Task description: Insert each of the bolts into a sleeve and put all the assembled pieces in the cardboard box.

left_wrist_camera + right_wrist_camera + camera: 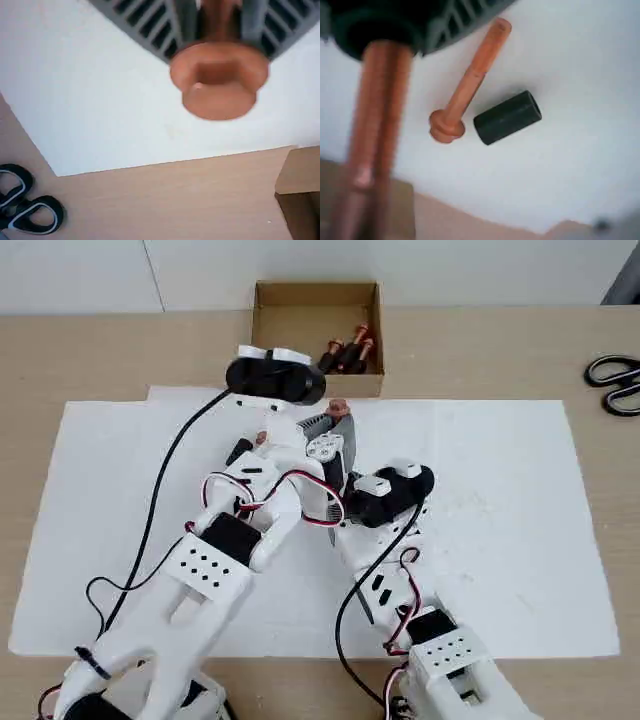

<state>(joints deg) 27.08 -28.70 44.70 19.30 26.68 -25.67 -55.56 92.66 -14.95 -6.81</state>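
- Nearest: bolt clamped in left gripper, above the white paper edge.
- Right gripper: can't tell its grip.
- Loose bolt and sleeve lie just apart on the paper.

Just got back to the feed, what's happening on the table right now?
The left gripper is shut on a bolt, head sticking out, over the white paper just short of the cardboard box. The right arm sits close beside it; its wrist view shows a copper shaft coming out of a dark round part, maybe a sleeve, too blurred to say. A few assembled pieces lie in the box. One loose bolt and one loose sleeve lie on the paper.
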